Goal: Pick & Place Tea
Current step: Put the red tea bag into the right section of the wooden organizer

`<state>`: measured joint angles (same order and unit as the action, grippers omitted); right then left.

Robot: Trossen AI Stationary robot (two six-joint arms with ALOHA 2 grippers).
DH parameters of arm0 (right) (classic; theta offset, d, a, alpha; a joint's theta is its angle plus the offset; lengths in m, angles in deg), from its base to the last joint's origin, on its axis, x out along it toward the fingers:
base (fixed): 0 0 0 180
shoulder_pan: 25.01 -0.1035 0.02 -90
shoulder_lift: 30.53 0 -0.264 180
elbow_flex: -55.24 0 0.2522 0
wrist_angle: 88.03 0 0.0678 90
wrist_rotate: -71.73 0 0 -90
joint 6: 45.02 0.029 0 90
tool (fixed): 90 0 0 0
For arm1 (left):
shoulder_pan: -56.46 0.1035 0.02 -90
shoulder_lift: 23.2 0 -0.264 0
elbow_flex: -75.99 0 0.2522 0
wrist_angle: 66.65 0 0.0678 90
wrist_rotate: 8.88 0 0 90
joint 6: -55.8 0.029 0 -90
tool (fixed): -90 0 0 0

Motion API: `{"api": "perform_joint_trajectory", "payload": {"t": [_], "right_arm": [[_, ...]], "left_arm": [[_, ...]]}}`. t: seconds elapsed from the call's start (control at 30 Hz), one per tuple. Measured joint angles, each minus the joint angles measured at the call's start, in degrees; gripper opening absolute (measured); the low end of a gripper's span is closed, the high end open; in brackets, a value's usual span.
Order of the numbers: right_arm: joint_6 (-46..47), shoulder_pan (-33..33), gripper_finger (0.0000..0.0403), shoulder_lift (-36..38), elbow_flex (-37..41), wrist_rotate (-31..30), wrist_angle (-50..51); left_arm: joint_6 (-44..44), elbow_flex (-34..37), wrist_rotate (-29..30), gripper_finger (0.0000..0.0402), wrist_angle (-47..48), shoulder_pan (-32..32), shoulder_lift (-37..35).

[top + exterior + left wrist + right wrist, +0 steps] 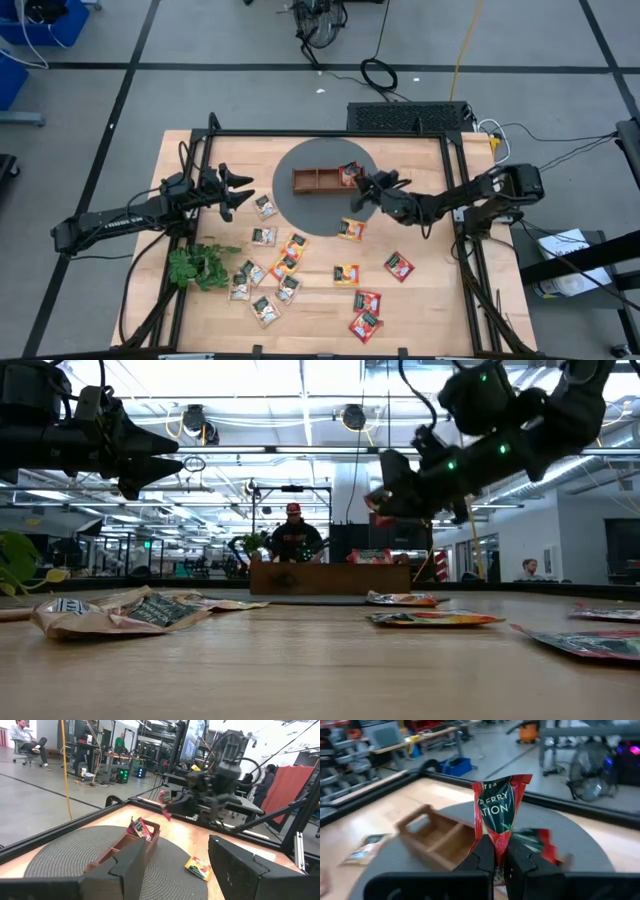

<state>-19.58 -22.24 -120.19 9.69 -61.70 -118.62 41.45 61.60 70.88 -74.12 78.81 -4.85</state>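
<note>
I see a pale wooden tabletop point(430, 300) carrying a round dark woven mat point(320, 212) (under the brown compartmented tray), a green leafy sprig point(197, 266), and scattered flat square tea sachets point(283, 268) in red, orange and pale.

The wooden tray point(322, 180) sits on a round mat point(300, 205) at the table's point(430, 300) rear, sachets point(285, 265) scattered before it.

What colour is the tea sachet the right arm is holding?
Red, with a dark green printed panel; clearest in the right wrist view.
</note>
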Motion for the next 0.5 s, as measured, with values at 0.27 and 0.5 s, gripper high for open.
{"api": "perform_joint_trajectory", "payload": {"t": [0.27,0.5], "right_arm": [[-5.01,1.81,0.0005,-3.83,-6.96,2.06,5.15],[-4.16,3.79,0.0005,-8.77,-13.83,1.47,16.70]], "left_arm": [[0.00,0.00,-0.01,0.0214,0.00,0.00,0.02],[0.00,0.00,0.00,0.0214,-0.02,0.00,0.00]]}}
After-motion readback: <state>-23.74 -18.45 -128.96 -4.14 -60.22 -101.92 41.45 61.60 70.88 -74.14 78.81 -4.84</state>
